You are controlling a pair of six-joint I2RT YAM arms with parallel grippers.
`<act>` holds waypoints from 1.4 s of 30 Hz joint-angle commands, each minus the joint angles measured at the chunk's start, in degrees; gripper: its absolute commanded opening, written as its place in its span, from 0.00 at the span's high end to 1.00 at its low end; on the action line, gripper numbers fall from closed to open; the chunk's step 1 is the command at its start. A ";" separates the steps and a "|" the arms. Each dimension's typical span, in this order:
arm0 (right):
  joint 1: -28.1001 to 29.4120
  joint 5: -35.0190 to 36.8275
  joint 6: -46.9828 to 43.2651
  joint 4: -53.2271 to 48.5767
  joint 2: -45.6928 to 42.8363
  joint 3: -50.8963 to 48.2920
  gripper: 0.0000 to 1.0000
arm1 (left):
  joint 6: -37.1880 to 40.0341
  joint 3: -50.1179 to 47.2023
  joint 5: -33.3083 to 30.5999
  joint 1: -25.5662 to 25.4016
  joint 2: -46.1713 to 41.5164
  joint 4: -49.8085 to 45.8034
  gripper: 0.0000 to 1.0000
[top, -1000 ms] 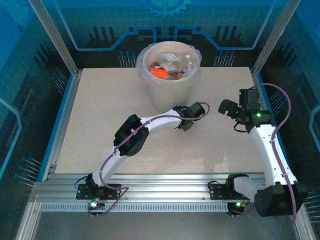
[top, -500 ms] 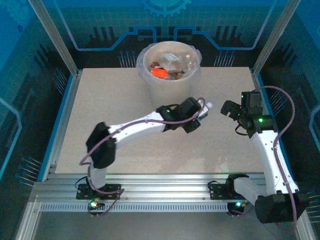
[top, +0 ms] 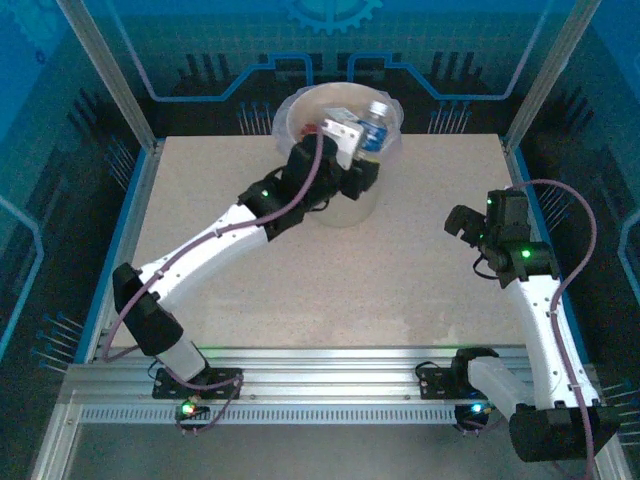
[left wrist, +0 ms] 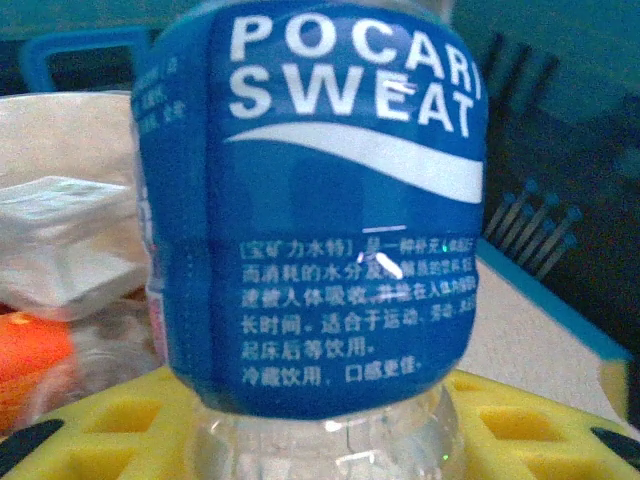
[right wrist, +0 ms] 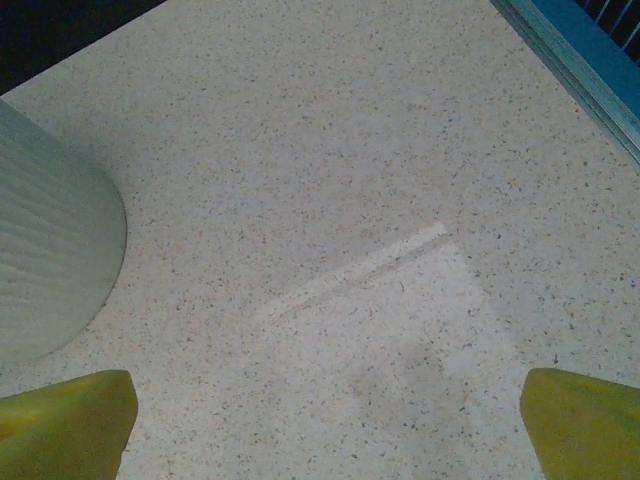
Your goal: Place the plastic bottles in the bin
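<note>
1. Table [top: 420,300]: pale speckled top. In the right wrist view a faint pale streak crosses its surface.

2. Bin [top: 345,210]: stands at the far centre of the table, upright, mouth open. Its ribbed pale wall [right wrist: 50,270] shows at the left of the right wrist view.

3. Left arm: reaches from the near left up and over the bin's rim. The left gripper [top: 365,140] is clenched on 1 plastic bottle [top: 373,125], which hangs over the right part of the bin's mouth, above the rim. In the left wrist view the bottle [left wrist: 320,200] carries a blue label reading "POCARI SWEAT" and sits between the yellow pads [left wrist: 100,425].

4. Right arm: stands at the right side, well apart from the bin. The right gripper [top: 460,220] is released, its jaws spread wide over bare table, grasping nothing [right wrist: 320,420].
</note>
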 commanded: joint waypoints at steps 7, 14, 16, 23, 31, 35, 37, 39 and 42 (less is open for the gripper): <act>-0.73 -1.61 -0.70 1.59 -0.05 -1.25 0.00 | -16.91 2.13 -1.81 8.26 2.31 8.90 0.54; -0.73 -2.10 -0.65 2.01 0.52 -1.47 0.00 | -24.54 3.03 -1.98 11.66 5.73 11.04 0.51; -0.78 -2.25 -0.70 2.25 0.71 -1.67 0.00 | -26.11 3.43 -2.01 12.14 6.94 11.34 0.49; -0.78 -2.52 -1.03 2.35 1.23 -1.83 0.00 | -28.54 4.72 -2.10 12.54 9.38 11.09 0.40; -0.73 -2.86 -1.11 2.63 1.38 -1.95 0.00 | -27.60 3.52 -3.06 12.54 8.73 10.81 0.16; -0.73 -2.99 -1.05 2.65 1.31 -1.92 0.00 | -27.11 2.29 -4.14 12.49 7.60 11.40 0.12; -0.72 -3.10 -0.94 2.72 1.22 -1.92 0.00 | -26.75 1.95 -4.52 12.54 7.16 11.74 0.12; -0.76 -3.25 -0.87 2.65 1.24 -1.86 0.00 | -26.14 1.84 -5.03 12.55 6.65 11.80 0.12; -0.75 -3.46 -0.88 2.65 1.22 -1.84 0.00 | -24.77 1.68 -6.54 12.49 5.90 11.84 0.11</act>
